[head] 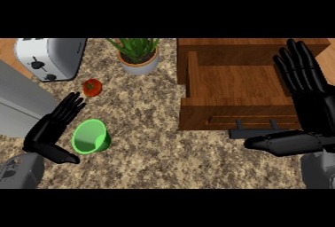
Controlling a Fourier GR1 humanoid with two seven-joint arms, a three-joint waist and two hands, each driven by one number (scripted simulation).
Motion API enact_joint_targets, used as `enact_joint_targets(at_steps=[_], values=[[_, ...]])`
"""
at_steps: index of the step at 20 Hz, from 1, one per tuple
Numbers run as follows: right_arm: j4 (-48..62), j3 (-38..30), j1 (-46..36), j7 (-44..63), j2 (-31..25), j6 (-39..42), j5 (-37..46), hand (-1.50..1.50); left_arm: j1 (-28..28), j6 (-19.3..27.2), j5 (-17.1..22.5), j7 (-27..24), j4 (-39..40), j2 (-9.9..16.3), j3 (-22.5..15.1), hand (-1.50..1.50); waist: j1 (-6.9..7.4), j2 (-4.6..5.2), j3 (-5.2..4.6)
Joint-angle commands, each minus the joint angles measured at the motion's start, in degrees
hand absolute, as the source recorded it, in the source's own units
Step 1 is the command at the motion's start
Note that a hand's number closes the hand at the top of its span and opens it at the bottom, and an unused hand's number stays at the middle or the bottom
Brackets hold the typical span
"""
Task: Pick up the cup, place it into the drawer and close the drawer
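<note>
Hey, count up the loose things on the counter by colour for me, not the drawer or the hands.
Green: 2, the cup and the potted plant
Red: 1, the tomato
Silver: 2, the toaster and the grey appliance at the left edge
Total: 5

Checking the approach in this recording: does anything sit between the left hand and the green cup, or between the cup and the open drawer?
Nothing visible blocks either. The left hand is open right beside the green cup. Bare counter lies between cup and open drawer. The tomato and potted plant stand farther back, off that path.
</note>
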Motion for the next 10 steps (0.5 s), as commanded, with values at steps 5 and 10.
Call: enact_joint_targets(at_steps=[5,10], values=[[-1.66,-0.36,-3.12,4.75,-0.14,-1.03,-0.46,-1.50,-6.47,2.99,-9.30,-17.14,20.67,-0.36,-2.01,-1.50,-0.26,0.07,-0.05],[1.05,-0.12,-4.10,2.43,-0.04,-0.94,0.95,-1.50,-7.04,3.32,-11.25,-25.12,27.97,1.11,-2.53,-1.50,-0.57,0.34,-0.14]])
